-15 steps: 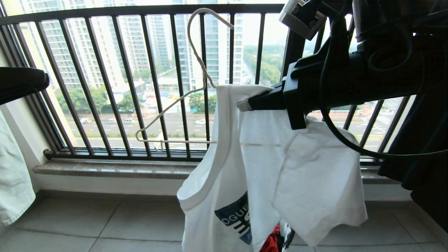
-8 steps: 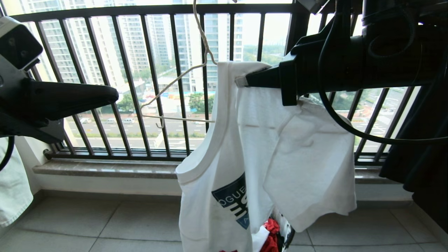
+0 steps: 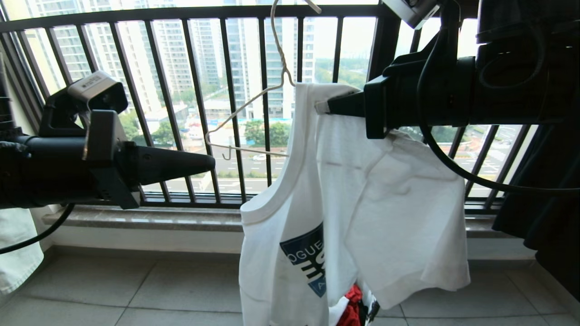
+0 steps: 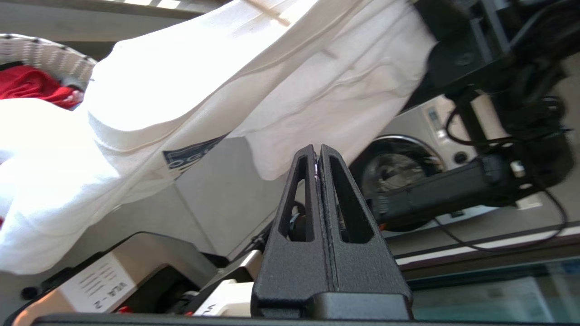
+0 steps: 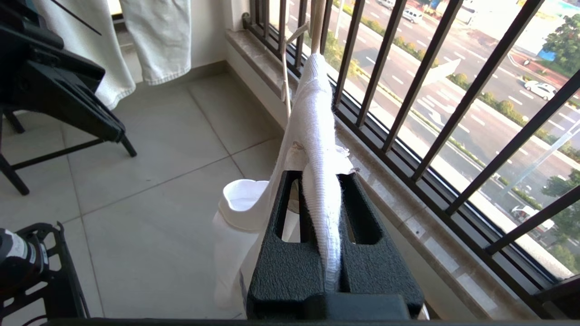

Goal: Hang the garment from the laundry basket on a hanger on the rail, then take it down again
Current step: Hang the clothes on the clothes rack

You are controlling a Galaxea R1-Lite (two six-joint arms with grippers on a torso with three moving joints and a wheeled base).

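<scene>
The white garment [image 3: 353, 203] with a dark blue emblem hangs in front of the window railing. My right gripper [image 3: 322, 107] is shut on its ribbed neck edge [image 5: 317, 136], reaching in from the right. The thin cream hanger [image 3: 247, 106] has one arm inside the garment; its other arm sticks out bare to the left and its hook runs past the view's top. My left gripper [image 3: 207, 162] is shut and empty, pointing right toward the garment, a little left of it. The laundry basket [image 4: 50, 56] shows below the garment. The rail is out of view.
A black barred window railing [image 3: 199, 104] and stone sill [image 3: 145, 219] stand just behind. A pale green garment [image 3: 13, 253] hangs far left, a black garment [image 3: 543, 203] far right. A washing machine [image 4: 408, 158] stands to my right. Red clothes [image 4: 27, 83] lie in the basket.
My left arm has swung in from the left edge and now points at the garment. My right gripper has lifted the garment and hanger and shifted them slightly right.
</scene>
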